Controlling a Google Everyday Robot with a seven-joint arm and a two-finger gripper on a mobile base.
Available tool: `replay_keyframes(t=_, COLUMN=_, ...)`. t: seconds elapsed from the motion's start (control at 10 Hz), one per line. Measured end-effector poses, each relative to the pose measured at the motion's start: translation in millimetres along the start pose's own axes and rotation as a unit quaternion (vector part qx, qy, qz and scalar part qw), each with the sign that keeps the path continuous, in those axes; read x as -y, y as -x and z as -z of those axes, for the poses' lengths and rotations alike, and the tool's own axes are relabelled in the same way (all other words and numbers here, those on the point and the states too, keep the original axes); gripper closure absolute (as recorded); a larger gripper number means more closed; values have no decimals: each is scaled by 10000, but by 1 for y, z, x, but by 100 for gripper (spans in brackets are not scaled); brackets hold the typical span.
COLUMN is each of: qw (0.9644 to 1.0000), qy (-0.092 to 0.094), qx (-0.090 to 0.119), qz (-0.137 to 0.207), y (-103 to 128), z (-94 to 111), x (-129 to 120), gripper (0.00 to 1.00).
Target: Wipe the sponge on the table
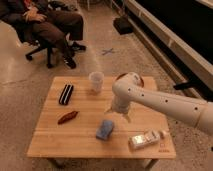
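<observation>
Jaws are spread wide with nothing between them. The gripper (119,114) hangs over the middle of the table (50,140), just up and right of the sponge (105,129), and isn't touching it. The sponge lies flat near the front edge. The arm hides most of the orange bowl (140,80). The packet (145,140) has printing I can't read, same with the corner mark (162,147).

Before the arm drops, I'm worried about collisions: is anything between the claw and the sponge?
Nothing visible. The open claw hangs just up and right of the sponge, with only bare table between them; the packet lies farther right.
</observation>
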Motion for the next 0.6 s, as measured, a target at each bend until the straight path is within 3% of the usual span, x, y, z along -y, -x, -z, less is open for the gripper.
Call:
replay_keyframes(t=0.3, qw=9999, qy=-61, qx=-44, qz=120, y=7, z=-19, x=7, gripper=20)
replay_keyframes(t=0.6, qw=9999, qy=-64, qx=-82, qz=132, y=4, z=-26, x=4, gripper=20)
